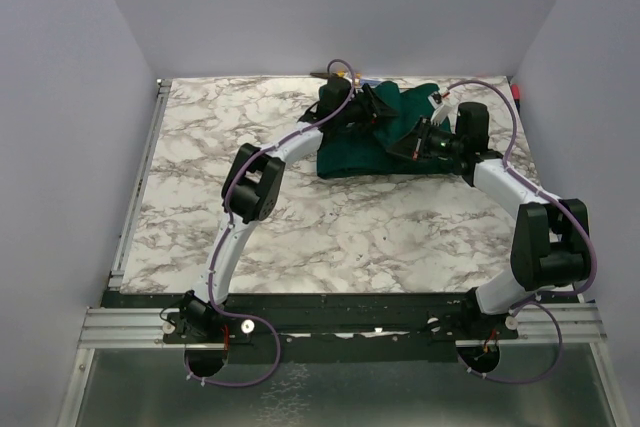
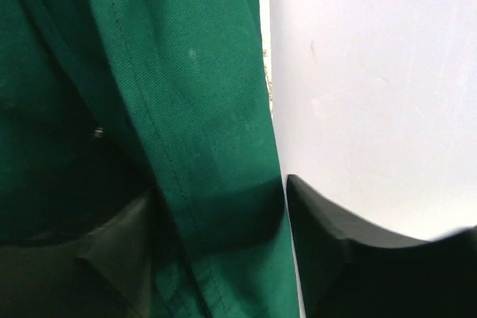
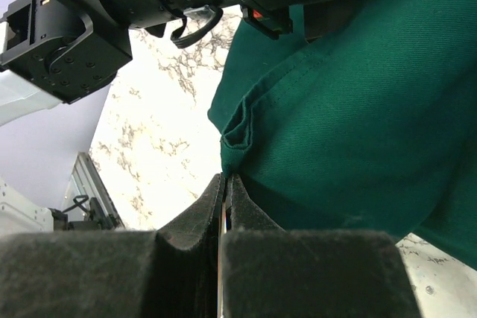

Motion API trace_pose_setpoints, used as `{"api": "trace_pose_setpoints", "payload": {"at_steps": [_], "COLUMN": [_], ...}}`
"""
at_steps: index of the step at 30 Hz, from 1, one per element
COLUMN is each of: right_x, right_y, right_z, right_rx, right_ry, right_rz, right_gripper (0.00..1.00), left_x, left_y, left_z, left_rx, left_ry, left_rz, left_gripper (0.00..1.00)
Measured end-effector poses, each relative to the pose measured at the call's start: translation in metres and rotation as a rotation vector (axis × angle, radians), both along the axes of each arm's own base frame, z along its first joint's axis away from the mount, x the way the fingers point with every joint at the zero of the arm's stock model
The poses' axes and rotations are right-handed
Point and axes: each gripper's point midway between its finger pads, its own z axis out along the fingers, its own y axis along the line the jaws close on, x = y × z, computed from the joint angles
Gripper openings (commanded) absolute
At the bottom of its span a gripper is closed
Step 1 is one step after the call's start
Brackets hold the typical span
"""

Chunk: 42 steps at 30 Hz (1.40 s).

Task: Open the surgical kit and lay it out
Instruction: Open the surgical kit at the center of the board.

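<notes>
The surgical kit shows as a dark green cloth wrap point(image 1: 362, 147), bunched at the back of the marble table, right of centre. Both arms reach into it. In the right wrist view my right gripper point(image 3: 226, 178) is shut, pinching a folded edge of the green cloth point(image 3: 350, 109) at its tips. In the left wrist view a hemmed fold of the cloth point(image 2: 201, 109) runs down between the fingers of my left gripper point(image 2: 220, 191), which stand well apart, open. Whatever the wrap holds is hidden under the cloth.
The marble table point(image 1: 277, 109) spreads left and toward the arm bases. White walls point(image 2: 373, 72) close in the back and sides. A small dark and orange item point(image 1: 335, 72) lies at the back edge. The left arm's black wrist point(image 3: 112, 13) hangs to the left of the right gripper.
</notes>
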Motion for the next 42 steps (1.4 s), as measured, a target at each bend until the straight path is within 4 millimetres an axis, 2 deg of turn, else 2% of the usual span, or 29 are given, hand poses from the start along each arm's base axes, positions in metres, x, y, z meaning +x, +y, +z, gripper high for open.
{"api": "trace_pose_setpoints", "payload": {"at_steps": [3,7,8,11,13,15,18,23,26,29,33,36,42], "right_x": [0.0,0.001,0.002,0.004,0.007,0.012,0.02,0.033,0.042,0.048,0.054,0.06,0.067], "right_y": [0.0,-0.003,-0.004,-0.008,-0.012,-0.015,-0.023,-0.043,-0.054,-0.062,-0.071,-0.077,-0.089], "right_z": [-0.001,-0.005,-0.006,-0.01,-0.01,-0.008,-0.005,0.003,0.007,0.006,-0.005,-0.014,-0.025], "right_rx": [-0.007,-0.028,-0.036,-0.057,-0.08,-0.098,-0.131,-0.202,-0.234,-0.254,-0.284,-0.312,-0.364], "right_ry": [-0.007,-0.005,-0.001,0.017,0.025,0.028,0.03,0.02,0.028,0.04,0.083,0.114,0.162], "right_rz": [0.004,-0.008,-0.015,-0.041,-0.065,-0.093,-0.151,-0.291,-0.365,-0.416,-0.475,-0.511,-0.576], "right_gripper": [0.01,0.01,0.06,0.42,0.57,0.66,0.69,0.68,0.67,0.67,0.67,0.67,0.67], "left_x": [0.0,0.002,0.003,0.005,0.008,0.011,0.016,0.026,0.034,0.048,0.067,0.072,0.068], "left_y": [0.0,0.003,0.004,0.008,0.013,0.019,0.035,0.087,0.13,0.184,0.258,0.304,0.375], "left_z": [-0.001,-0.002,-0.003,-0.004,-0.006,-0.011,-0.023,-0.037,-0.027,-0.001,0.027,0.029,0.024], "left_rx": [-0.002,0.001,0.003,0.011,0.025,0.05,0.128,0.345,0.488,0.644,0.879,1.064,1.422], "left_ry": [0.009,0.01,0.009,0.0,-0.011,-0.019,-0.034,-0.067,-0.12,-0.199,-0.3,-0.322,-0.293], "left_rz": [0.0,0.005,0.006,0.009,0.011,0.013,0.012,0.037,0.077,0.148,0.25,0.291,0.338], "left_gripper": [0.35,0.0,0.0,0.0,0.0,0.0,0.0,0.0,0.0,0.0,0.0,0.0,0.0]}}
